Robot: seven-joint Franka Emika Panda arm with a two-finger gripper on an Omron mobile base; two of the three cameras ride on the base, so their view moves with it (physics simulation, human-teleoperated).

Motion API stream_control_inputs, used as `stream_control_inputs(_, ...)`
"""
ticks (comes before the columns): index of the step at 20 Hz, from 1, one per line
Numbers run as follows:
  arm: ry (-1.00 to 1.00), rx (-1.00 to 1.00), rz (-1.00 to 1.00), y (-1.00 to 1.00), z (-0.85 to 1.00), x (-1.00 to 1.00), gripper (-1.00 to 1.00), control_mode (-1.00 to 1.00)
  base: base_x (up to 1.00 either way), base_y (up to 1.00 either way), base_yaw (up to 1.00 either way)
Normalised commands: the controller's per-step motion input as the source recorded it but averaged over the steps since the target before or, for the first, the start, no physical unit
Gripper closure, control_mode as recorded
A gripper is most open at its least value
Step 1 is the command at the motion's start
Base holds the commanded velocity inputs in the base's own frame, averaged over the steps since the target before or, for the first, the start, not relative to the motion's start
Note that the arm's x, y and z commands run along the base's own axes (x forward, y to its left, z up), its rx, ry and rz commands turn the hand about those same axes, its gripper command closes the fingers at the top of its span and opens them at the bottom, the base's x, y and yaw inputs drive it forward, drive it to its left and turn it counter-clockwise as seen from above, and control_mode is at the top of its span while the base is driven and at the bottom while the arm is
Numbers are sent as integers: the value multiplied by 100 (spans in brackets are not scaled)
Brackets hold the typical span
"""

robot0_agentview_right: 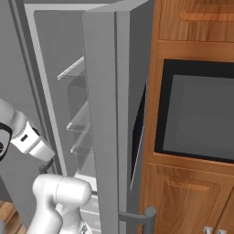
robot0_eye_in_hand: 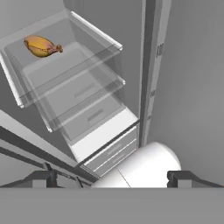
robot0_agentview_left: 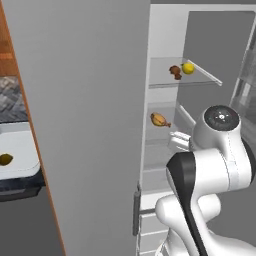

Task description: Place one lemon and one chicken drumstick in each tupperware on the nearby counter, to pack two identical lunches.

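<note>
In the left base view we count two lemons, one (robot0_agentview_left: 188,68) on the upper glass shelf (robot0_agentview_left: 200,80) of the open fridge touching a dark brown chicken drumstick (robot0_agentview_left: 175,72), the other (robot0_agentview_left: 6,159) lying in a pale grey-white tupperware (robot0_agentview_left: 27,167) on the black counter (robot0_agentview_left: 20,192) at far left, plus a second, golden drumstick (robot0_agentview_left: 159,119) on the shelf below. In the right base view we see the open fridge door (robot0_agentview_right: 109,114) beside one wooden cabinet (robot0_agentview_right: 187,192). In the hand view we see that golden drumstick (robot0_eye_in_hand: 41,46) on one clear shelf (robot0_eye_in_hand: 70,65), and our gripper (robot0_eye_in_hand: 111,179) spread fully wide, holding and touching nothing.
</note>
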Motion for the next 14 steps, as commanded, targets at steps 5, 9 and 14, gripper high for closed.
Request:
stream_control_inputs(5, 0, 0, 0, 0, 0, 0, -100, 100, 89, -38, -7)
stream_control_inputs(9, 8, 10, -1, -53, 1, 89, -100, -100, 0, 0, 0)
stream_control_inputs(14, 14, 18, 8, -70, 22, 93, -100, -100, 0, 0, 0)
